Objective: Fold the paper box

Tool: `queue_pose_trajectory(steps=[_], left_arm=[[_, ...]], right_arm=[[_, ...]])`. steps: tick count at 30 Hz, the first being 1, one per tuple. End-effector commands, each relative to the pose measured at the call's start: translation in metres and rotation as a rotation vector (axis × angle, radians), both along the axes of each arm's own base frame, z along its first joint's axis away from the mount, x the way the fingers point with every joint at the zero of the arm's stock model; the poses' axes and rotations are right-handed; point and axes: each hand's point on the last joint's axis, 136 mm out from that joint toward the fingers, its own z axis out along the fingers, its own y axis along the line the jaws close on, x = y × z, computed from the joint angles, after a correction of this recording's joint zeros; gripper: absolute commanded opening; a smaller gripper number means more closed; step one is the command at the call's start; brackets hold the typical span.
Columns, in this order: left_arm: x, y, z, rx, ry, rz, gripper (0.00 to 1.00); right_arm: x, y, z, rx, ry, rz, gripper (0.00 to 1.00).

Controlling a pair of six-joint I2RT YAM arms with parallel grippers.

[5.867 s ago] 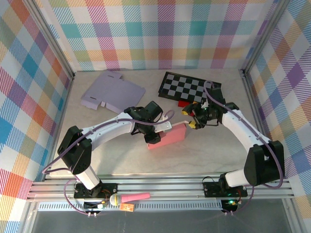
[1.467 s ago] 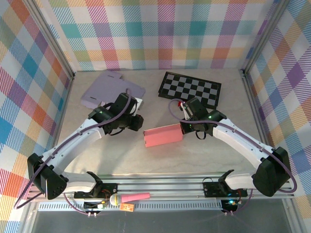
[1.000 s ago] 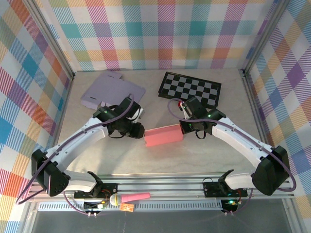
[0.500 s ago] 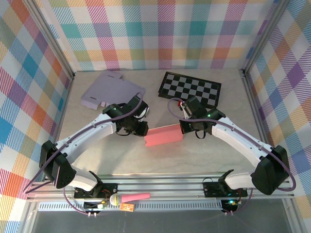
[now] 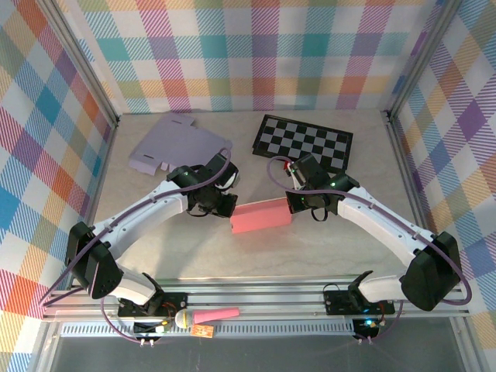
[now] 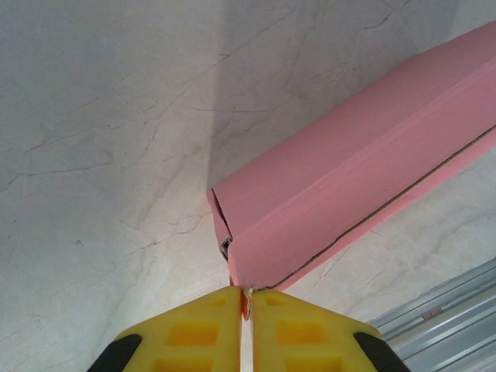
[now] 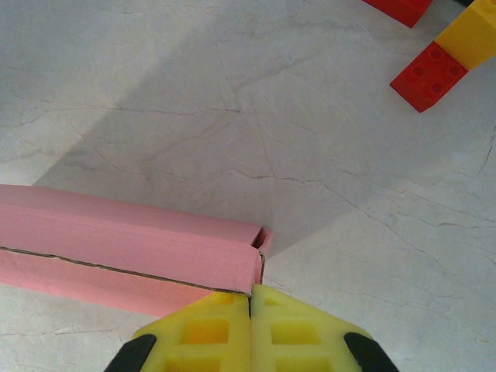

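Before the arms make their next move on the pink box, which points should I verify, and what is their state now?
1. Left tool shut on an end corner of the pink paper box: ok.
2. Right tool, shut, truly pinching the other end: cannot tell.
3. Both box ends closed: not ok, gaps show.
4. Box lying on the table: ok.
5. Red brick apart from the box: ok.

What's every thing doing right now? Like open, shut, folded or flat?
pink box: folded up, lying on the table, end flaps not fully shut
left gripper: shut on one end of the pink box
right gripper: shut on its other end
purple box: unfolded, flat
checkered board: lying flat
red brick: touching a yellow brick
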Motion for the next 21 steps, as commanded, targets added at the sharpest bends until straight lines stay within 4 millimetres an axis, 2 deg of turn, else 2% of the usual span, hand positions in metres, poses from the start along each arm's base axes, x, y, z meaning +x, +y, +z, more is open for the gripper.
queue_pose_trajectory(steps=[1,13,21], left_arm=[[0.0043,-0.0044,0.0056,-0.003,-0.021,-0.005,0.08],[0.0062,-0.0072,0.0042,-0.025,-0.001,0.06,0.0],[0.0045,-0.0129,0.0049,-0.063,0.053,0.135,0.0]], right_arm=[[-0.0003,0.0019,0.0014,-0.004,0.008,-0.002,0.0],[-0.0009,0.0019,0.0015,0.001,0.01,-0.009,0.0],[-0.001,0.0012,0.0018,0.0,0.007,-0.012,0.0]])
